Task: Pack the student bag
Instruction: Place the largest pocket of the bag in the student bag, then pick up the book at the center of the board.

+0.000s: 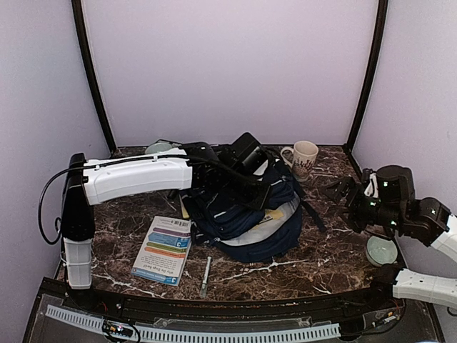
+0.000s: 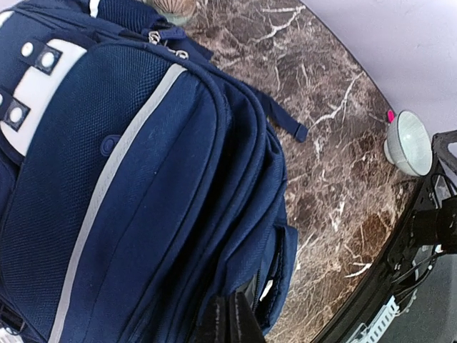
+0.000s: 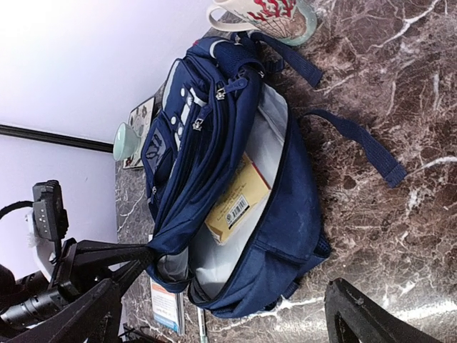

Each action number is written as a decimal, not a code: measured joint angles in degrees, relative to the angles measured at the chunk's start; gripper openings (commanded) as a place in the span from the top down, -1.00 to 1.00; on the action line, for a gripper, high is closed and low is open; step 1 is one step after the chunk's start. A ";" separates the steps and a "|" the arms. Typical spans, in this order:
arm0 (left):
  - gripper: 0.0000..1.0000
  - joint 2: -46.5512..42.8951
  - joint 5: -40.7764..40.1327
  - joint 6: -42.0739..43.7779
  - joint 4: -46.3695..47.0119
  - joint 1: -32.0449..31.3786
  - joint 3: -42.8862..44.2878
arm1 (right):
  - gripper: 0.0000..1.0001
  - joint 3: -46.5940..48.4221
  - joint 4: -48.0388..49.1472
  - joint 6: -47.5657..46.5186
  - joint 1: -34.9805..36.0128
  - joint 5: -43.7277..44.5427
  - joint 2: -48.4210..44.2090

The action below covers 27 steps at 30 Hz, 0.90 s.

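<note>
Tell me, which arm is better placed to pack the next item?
Right: the right gripper is open and empty beside the student bag, while the left gripper is shut on the bag's flap, holding it open.

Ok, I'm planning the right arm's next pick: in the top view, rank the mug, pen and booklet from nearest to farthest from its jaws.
1. Mug, at the back, just left of the right gripper.
2. Pen, near the front edge, centre-left.
3. Booklet, front left.

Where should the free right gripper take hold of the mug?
Probably the right-hand rim of the mug, from above: it stands upright, and its handle points left toward the student bag, leaving that wall clear for the right gripper.
</note>
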 measured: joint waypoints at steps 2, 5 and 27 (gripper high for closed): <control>0.63 0.15 0.79 -0.70 0.59 0.00 -0.96 | -0.99 -1.07 -0.72 0.26 0.00 -0.13 -0.81; 0.00 0.20 1.55 -1.55 1.01 0.00 -1.33 | -0.98 -2.47 -2.14 0.81 0.00 -0.68 -1.38; -0.60 -16.26 -16.76 -10.23 -34.34 1.14 -14.95 | -0.95 0.35 -0.81 -4.85 0.00 -5.62 9.60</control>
